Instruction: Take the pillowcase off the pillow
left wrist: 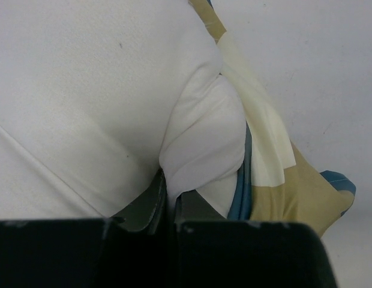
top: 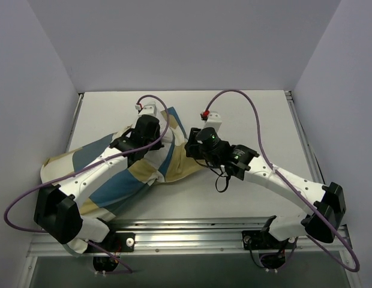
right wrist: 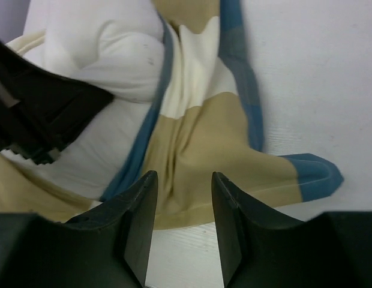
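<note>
The pillowcase (top: 123,183), checked teal, tan and white, lies across the left half of the table under my left arm. In the left wrist view the white pillow (left wrist: 84,90) bulges out of the pillowcase (left wrist: 294,192), which is bunched to its right. My left gripper (left wrist: 168,180) is shut on a fold of the white pillow's corner; it sits at the case's far right end (top: 168,138). My right gripper (right wrist: 183,180) is open and empty, just above the tan edge of the pillowcase (right wrist: 204,138), close beside the left gripper (right wrist: 42,114). The pillow (right wrist: 102,54) shows at upper left there.
The white table (top: 246,114) is walled on the left, back and right. A metal rail (top: 192,231) runs along the near edge by the arm bases. Purple cables loop above both arms.
</note>
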{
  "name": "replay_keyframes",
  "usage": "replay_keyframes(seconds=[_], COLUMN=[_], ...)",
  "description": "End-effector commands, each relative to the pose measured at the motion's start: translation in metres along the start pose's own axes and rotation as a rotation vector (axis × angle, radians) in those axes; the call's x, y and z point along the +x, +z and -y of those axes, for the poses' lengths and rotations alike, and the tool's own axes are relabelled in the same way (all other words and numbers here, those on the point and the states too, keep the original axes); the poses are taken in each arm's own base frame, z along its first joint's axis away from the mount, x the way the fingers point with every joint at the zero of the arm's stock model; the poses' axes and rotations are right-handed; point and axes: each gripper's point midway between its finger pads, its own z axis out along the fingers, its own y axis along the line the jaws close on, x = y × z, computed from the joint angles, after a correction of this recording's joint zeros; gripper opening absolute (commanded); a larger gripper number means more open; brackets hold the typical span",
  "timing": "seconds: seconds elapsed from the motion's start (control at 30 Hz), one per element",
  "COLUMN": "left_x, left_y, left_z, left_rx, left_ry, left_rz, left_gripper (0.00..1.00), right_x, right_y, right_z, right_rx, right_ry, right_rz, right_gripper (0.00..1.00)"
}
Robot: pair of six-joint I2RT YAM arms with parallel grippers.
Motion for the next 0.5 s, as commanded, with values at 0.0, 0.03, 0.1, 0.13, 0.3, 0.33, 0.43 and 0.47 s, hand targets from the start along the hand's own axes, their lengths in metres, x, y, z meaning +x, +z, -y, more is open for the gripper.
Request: replay_keyframes(seconds=[0.0,0.03,0.1,0.13,0.3,0.33,0.43,0.47], left_x=[-0.011,-0.011,-0.009,-0.006,0.000,0.002,0.005,0.008], left_y=[-0.003,-0.003,-0.004,-0.004,-0.007,-0.008,-0.009,-0.009], left_z=[0.024,0.024,0.025,0.024,0.021,0.021,0.017,0.016], left_rx=[0.085,0.088,0.096,0.094,0.097,0.096,0.090,0.088], left_ry=[-0.049,-0.052,-0.060,-0.061,-0.074,-0.074,-0.073,-0.072], left_rz=[0.015,0.014,0.010,0.002,-0.011,-0.014,-0.021,-0.024], left_gripper=[0.02,0.02,0.02,0.02,0.02,0.02,0.02,0.02], right_x=[0.003,0.002,0.012,0.014,0.023,0.022,0.025,0.024], right_y=[0.011,0.014,0.025,0.030,0.059,0.061,0.069,0.071], right_z=[-0.016,-0.023,-0.031,-0.032,-0.041,-0.044,-0.049,-0.049], right_rx=[0.021,0.011,0.016,0.024,0.044,0.034,0.026,0.028], right_ry=[-0.012,-0.008,-0.021,-0.015,-0.010,-0.008,-0.017,-0.013], right_rz=[0.011,0.010,-0.010,-0.013,-0.012,-0.010,-0.023,-0.021], right_gripper=[0.38,0.38,0.39,0.39,0.39,0.39,0.39,0.40])
